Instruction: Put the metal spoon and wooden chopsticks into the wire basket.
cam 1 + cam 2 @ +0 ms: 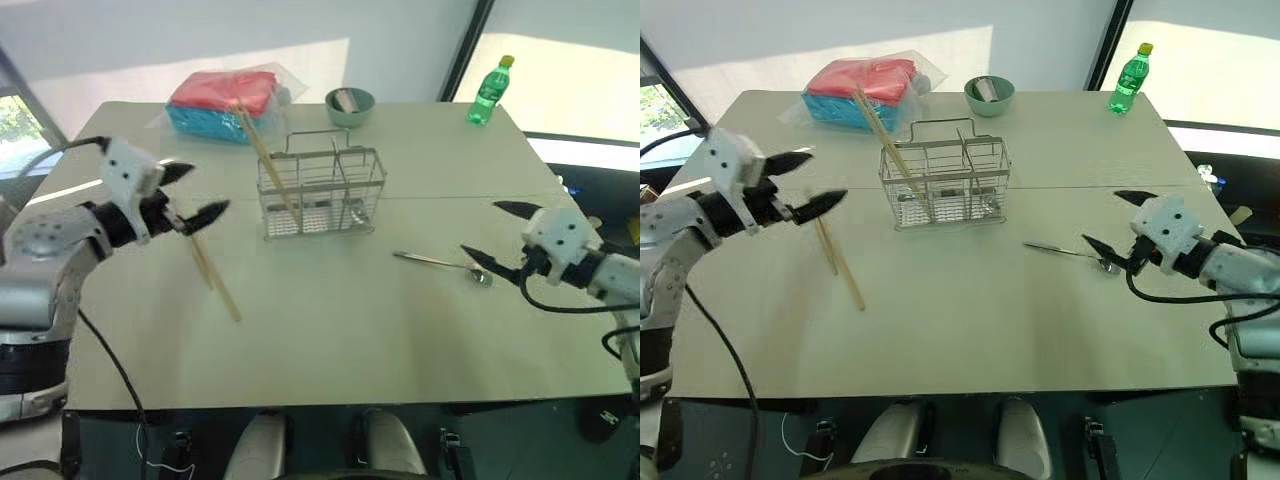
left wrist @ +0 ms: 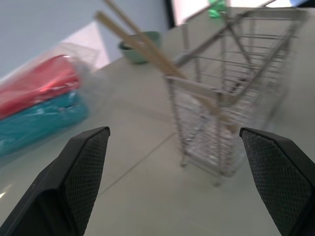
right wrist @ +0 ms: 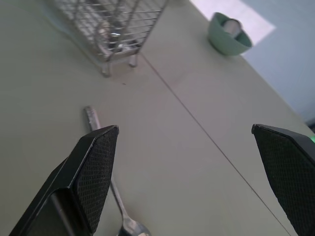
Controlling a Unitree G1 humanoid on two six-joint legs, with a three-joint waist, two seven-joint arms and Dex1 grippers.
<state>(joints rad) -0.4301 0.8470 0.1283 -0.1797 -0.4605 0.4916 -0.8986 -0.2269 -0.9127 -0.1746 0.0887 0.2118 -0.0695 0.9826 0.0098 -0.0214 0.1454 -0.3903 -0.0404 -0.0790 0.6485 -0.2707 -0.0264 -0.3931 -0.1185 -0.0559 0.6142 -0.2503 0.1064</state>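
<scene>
Two chopsticks lean in the left compartment of the wire basket (image 1: 322, 195), near the table's (image 1: 330, 350) middle; another pair (image 1: 213, 272) lies toward the left edge, so half remains. The spoon (image 1: 440, 263) lies flat beside the right gripper (image 1: 488, 244). Both it and the left gripper (image 1: 195, 195) gape wide, empty. The basket's contents blur behind mesh.

The two head cameras look forward and down from above the desk (image 1: 400, 330), side by side, taking in its whole top from a fair way off. Each wrist camera sits well above the surface, looking out between its own hand's fingers. The left one faces the wire basket (image 2: 231, 98) up close; the right one catches the basket's corner too
</scene>
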